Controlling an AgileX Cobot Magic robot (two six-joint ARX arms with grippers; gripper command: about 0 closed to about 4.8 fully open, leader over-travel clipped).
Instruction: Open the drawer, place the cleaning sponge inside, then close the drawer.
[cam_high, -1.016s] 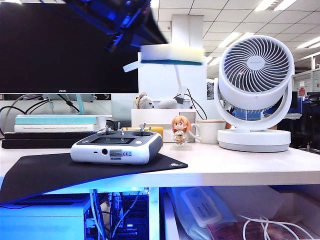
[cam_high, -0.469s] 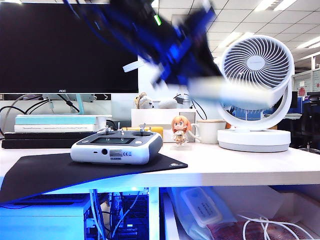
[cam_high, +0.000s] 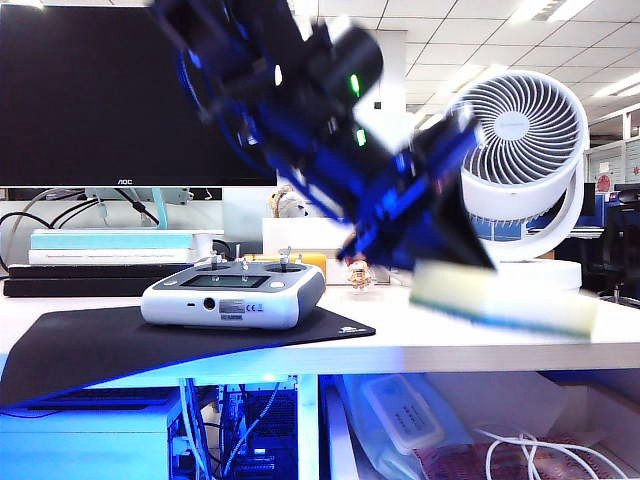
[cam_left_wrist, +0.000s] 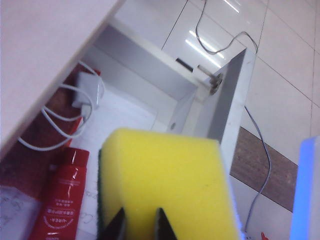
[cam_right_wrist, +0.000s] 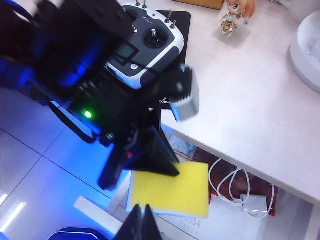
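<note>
My left gripper (cam_high: 452, 258) is shut on the cleaning sponge (cam_high: 505, 298), a yellow block with a dark green layer, in front of the table's edge on the right. In the left wrist view its fingertips (cam_left_wrist: 138, 220) pinch the sponge (cam_left_wrist: 170, 185) above the open drawer (cam_left_wrist: 227, 105), whose white walls and front panel show. The right wrist view looks down on the left arm (cam_right_wrist: 95, 90) and the sponge (cam_right_wrist: 170, 190) over the drawer's inside. My right gripper (cam_right_wrist: 141, 216) is shut and empty, hanging above them. It does not show in the exterior view.
A grey controller (cam_high: 235, 292) lies on a black mat (cam_high: 150, 345). A figurine (cam_right_wrist: 234, 12), a mug and a white fan (cam_high: 512, 150) stand behind. A red tube (cam_left_wrist: 62, 197), a white charger (cam_left_wrist: 89, 90) with cable and papers lie in the drawer.
The left arm has swung down and to the right with the sponge, from high above the table to the level of the table's front edge.
</note>
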